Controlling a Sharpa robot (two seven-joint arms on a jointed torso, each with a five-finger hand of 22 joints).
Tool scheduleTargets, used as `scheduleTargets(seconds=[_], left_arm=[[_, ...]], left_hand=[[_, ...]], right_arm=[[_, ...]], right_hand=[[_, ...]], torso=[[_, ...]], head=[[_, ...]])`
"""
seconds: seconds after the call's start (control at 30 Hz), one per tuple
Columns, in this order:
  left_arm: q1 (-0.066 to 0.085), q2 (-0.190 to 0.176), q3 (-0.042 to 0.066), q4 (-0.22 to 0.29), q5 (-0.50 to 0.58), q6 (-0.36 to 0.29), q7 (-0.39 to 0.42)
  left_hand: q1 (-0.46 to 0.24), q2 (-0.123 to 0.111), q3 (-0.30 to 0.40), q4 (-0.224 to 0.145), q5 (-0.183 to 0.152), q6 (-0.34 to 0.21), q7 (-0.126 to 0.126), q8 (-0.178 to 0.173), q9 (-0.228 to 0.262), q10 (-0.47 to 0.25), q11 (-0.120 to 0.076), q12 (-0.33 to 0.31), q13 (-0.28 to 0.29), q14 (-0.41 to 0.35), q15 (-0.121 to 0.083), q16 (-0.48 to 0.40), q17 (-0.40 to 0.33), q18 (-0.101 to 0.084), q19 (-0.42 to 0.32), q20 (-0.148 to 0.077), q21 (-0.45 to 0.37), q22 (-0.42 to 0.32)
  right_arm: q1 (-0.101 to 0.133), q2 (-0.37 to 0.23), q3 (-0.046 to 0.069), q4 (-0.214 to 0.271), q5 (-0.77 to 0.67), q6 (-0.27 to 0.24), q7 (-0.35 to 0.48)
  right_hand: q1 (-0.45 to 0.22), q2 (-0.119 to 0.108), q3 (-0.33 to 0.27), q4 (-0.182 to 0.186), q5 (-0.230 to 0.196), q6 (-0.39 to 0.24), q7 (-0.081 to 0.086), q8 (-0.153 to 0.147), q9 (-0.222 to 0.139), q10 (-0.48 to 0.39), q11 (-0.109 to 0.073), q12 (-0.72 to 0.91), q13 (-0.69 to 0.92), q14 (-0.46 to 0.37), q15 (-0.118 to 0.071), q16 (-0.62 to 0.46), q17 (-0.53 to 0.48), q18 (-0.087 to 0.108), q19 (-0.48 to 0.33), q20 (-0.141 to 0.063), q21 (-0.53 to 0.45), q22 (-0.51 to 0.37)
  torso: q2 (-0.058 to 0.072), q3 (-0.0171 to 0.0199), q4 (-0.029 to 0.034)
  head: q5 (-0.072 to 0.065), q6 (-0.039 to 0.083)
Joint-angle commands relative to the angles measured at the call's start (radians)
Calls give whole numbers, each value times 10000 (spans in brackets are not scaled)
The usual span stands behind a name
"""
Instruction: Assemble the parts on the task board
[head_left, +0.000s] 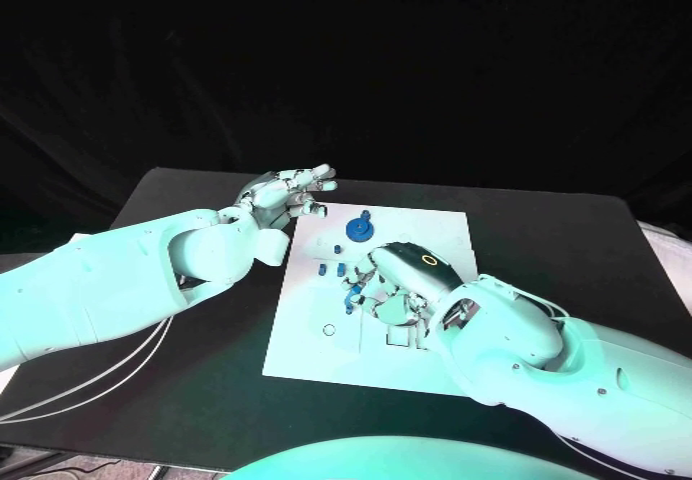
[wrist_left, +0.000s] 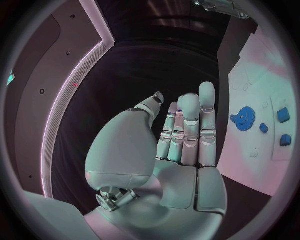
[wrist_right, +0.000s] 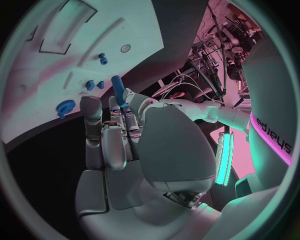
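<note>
Bare task board (head_left: 310, 350) lies near its front-left corner (blue gear (head_left: 359, 229) stands farther back).

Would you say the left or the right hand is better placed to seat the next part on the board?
Right, probably. The right hand already pinches a blue peg over the task board; the left hand hovers empty off the board's far corner.

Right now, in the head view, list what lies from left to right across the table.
Left hand → blue gear on the task board → right hand, holding a blue rod.
</note>
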Motion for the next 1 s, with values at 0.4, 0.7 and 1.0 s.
scheduleTargets(seconds=[0.4, 0.7, 1.0], left_arm=[[1, 131, 7, -44, -35, 203, 54], [-7, 167, 7, -81, -76, 223, 57], [-11, 179, 7, -90, -81, 235, 58]], left_hand=[[109, 12, -43, 11, -49, -74, -7, 62, -9, -85, -19, 53, 17, -75, -6, -8, -13, 193, 77, -26, -38, -11], [124, 25, -76, 17, -49, -94, 0, 60, -10, -104, -13, 67, 18, -78, -2, -3, -22, 191, 84, -23, -49, -19], [124, 25, -76, 17, -49, -94, 0, 60, -10, -104, -13, 67, 18, -78, -2, -3, -22, 191, 84, -23, -49, -19]], right_arm=[[-347, 964, -360, -1107, 342, 297, 742], [-414, 1119, -404, -1277, 239, 427, 775], [-422, 1230, -420, -1498, 1, 460, 683]], right_hand=[[185, 158, 186, -140, 71, -94, 55, -97, -26, 417, -454, -115, 51, 481, 32, -18, -30, -89, -131, 52, 17, -72], [186, 165, 202, -153, 80, -99, 58, -101, -28, 415, -451, -124, 52, 480, 35, -21, -37, -84, -145, 56, 9, -94], [186, 171, 213, -161, 85, -101, 60, -102, -28, 414, -449, -129, 52, 479, 37, -23, -40, -83, -150, 58, 9, -97]], torso=[[12, -4, -16], [-1, 5, -8], [9, 23, -14]], head=[[196, -123], [214, -179], [208, -183]])
